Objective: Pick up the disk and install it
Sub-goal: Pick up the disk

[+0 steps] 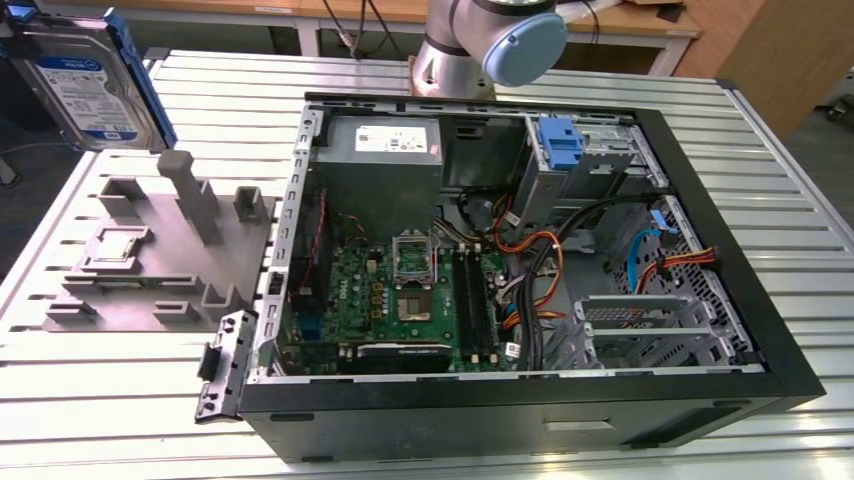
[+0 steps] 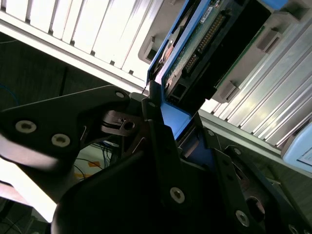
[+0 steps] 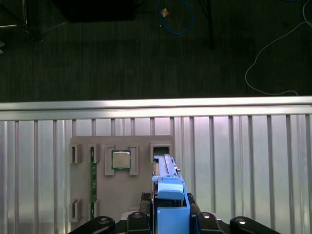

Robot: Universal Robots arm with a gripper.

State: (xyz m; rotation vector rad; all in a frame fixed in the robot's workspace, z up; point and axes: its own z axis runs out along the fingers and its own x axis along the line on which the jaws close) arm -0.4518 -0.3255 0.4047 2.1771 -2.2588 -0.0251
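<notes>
Robotics lab; slatted bench [image 1: 781,200]; opened computer [image 1: 534,405]

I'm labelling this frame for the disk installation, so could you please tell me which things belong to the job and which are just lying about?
Part of the job:
the disk, held up by the gripper
open computer case, likely where it belongs

Just lying about:
grey holder on the table
square chip in that holder
blue bracket inside the case
</notes>
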